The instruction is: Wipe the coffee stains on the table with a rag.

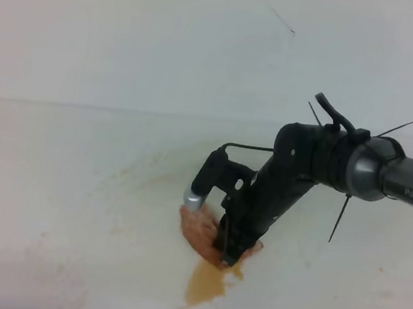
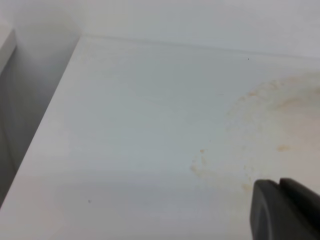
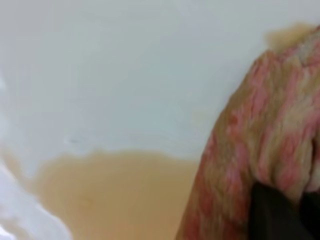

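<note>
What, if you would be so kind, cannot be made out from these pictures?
- Right claw: in the high view its tips sink into the rag; right wrist view shows only a dark blur.
- Left claw: cut off at the corner.
- Coffee stains under the rag: hidden.

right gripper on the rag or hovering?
Touching. In the right wrist view the right gripper is shut on the rag, cloth bunched around its dark fingertips; the exterior high view shows it pressed onto the table.
</note>
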Available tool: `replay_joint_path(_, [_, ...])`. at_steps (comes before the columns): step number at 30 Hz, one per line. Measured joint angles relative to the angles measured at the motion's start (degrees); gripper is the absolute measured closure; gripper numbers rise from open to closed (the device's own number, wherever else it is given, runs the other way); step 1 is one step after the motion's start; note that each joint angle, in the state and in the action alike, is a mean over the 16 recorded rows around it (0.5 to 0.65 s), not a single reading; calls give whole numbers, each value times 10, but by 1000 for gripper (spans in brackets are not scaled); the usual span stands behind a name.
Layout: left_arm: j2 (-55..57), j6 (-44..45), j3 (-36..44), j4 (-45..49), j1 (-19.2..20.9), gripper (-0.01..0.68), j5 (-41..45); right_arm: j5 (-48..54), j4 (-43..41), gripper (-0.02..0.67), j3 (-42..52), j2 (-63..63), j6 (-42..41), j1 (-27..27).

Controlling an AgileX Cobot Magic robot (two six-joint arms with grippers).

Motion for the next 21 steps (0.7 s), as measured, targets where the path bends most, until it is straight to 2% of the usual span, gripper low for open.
replay_joint_path(9, [0,0,0,0,0,672,0,43,7,646,0,2,23,30])
replay_joint_path(21, [0,0,0,0,0,672,0,58,-21,644,0,2,125,79])
